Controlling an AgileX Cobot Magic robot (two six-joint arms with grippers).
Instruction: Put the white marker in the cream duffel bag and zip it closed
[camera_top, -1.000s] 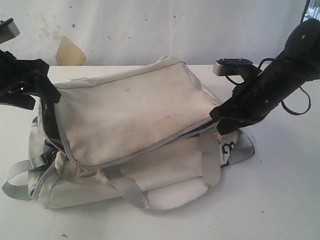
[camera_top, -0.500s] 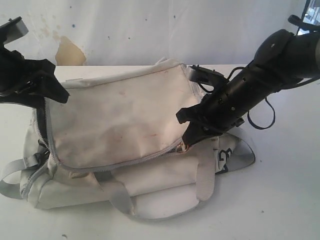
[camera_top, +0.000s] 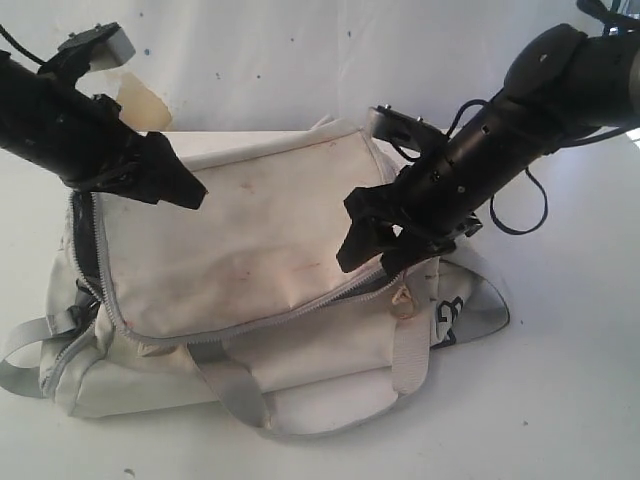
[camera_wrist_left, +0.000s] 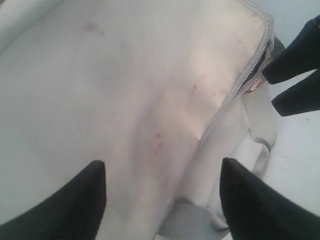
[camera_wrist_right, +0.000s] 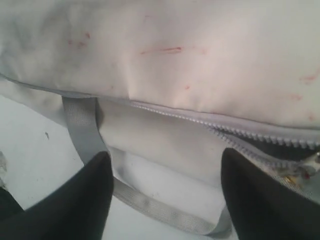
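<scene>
The cream duffel bag (camera_top: 250, 240) lies on the white table, its stained top flap (camera_wrist_left: 125, 90) facing up. The white marker is hidden from every view. A grey zipper (camera_wrist_right: 175, 114) runs along the flap's front edge, and its pull (camera_top: 403, 297) hangs loose near the right end, where a short gap shows dark lining (camera_wrist_right: 295, 150). My right gripper (camera_top: 368, 262) (camera_wrist_right: 165, 157) stands open just above and left of that pull, holding nothing. My left gripper (camera_top: 185, 190) (camera_wrist_left: 162, 170) hovers open over the flap's left part, also empty. The zipper gapes along the bag's left end (camera_top: 85, 255).
Grey webbing straps stick out at the bag's left (camera_top: 20, 360), and a handle loop (camera_top: 240, 385) lies at its front. A dark strap end (camera_top: 470, 310) lies under the right arm. Bare table (camera_top: 560, 400) stretches to the right and front. A stained white wall (camera_top: 300, 60) stands behind.
My right gripper pulled the zipper pull leftward, then opened and let it go. My left arm swung right from the bag's left end to above the flap.
</scene>
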